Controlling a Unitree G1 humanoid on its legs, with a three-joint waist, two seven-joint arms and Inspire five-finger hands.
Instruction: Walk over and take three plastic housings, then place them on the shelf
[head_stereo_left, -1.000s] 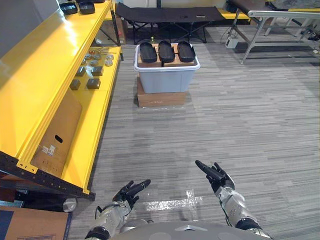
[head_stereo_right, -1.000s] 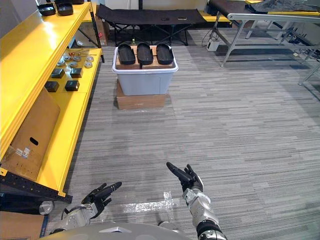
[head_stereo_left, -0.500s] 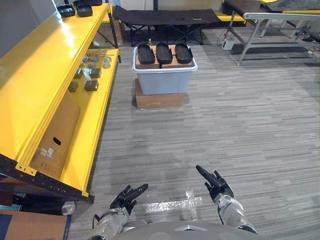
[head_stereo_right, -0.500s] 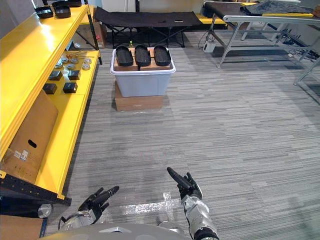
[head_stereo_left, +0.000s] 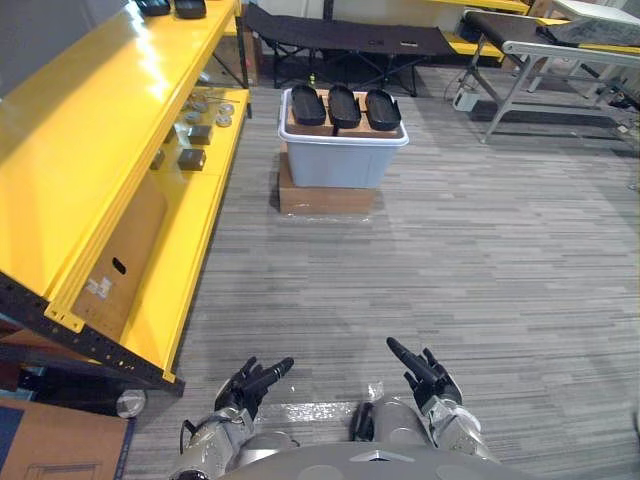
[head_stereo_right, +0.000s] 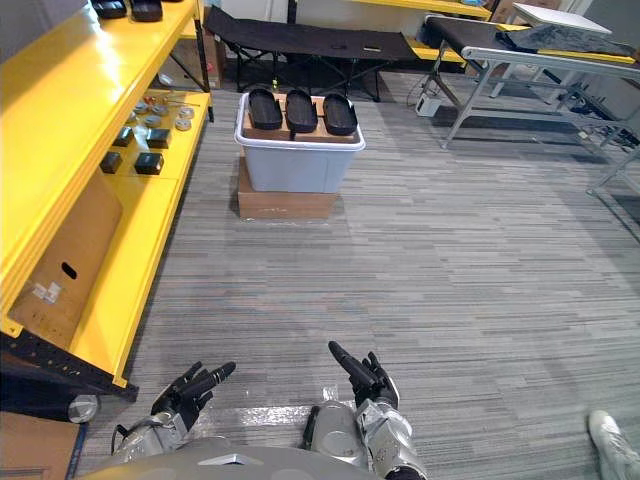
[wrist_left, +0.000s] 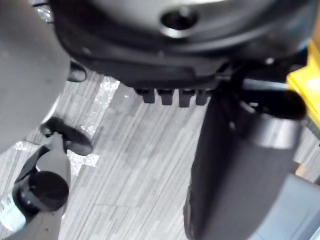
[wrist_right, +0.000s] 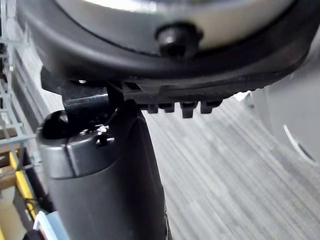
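the grey floor (head_stereo_left: 480, 260) spread wide ahead. a long yellow shelf (head_stereo_left: 90, 130) stood along the left side, with a cardboard sheet (head_stereo_left: 120, 260) leaning on its lower level. a black cot (head_stereo_left: 350, 38) stood at the far end, and a metal table (head_stereo_right: 530, 52) to the right of it. a grey bin (head_stereo_left: 343, 160) sat on a brown box (head_stereo_left: 325, 200) out on the floor, near the shelf's far half and well apart from both hands. three black housings (head_stereo_left: 344, 105) lay side by side on a brown board (head_stereo_left: 345, 128) across the bin's top, untouched. the left hand (head_stereo_left: 250, 382) hung low over the floor, fingers straight and loose, holding nothing. the right hand (head_stereo_left: 425, 372) was beside it, fingers stretched forward, also empty. small dark and silvery parts (head_stereo_left: 195, 130) lay on the shelf's lower level, level with the bin. a person's shoe (head_stereo_right: 612, 440) showed at the lower right.
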